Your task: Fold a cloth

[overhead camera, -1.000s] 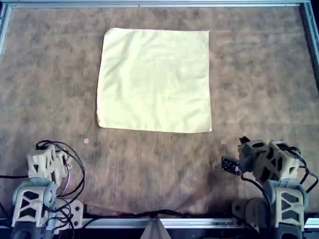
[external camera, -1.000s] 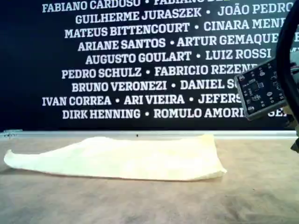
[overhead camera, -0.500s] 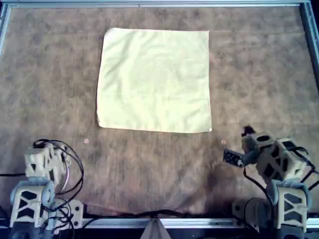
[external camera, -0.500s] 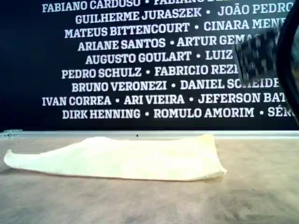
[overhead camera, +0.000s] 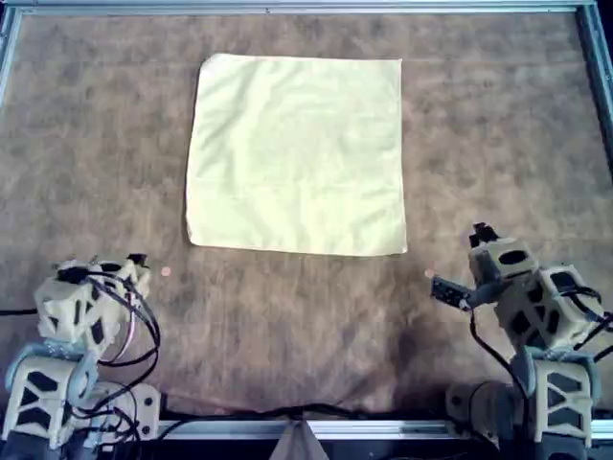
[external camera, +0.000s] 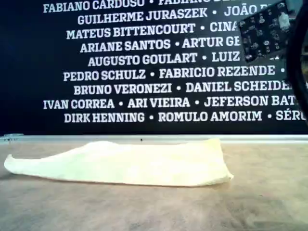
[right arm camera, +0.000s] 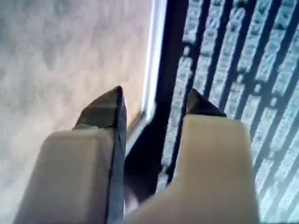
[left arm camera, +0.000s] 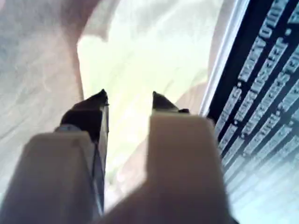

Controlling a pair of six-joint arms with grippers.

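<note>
The pale yellow cloth lies spread flat and square on the brown table, toward the far side. In the exterior view it is a low wrinkled sheet. My first gripper is at the overhead view's lower left, short of the cloth's near left corner. It is open and empty, with the cloth ahead of its fingertips. My second gripper is at the overhead view's lower right, just right of the cloth's near right corner. It is open and empty, facing bare table and the far rail.
A metal rail frames the table's far edge, with side rails as well. A black wall with white names stands behind it. A circuit board on my second arm hangs high at the exterior view's right.
My second gripper has moved toward the cloth's near right corner, and its circuit board rose in the exterior view. My first gripper has swung forward and toward the overhead view's right. The cloth has not moved.
</note>
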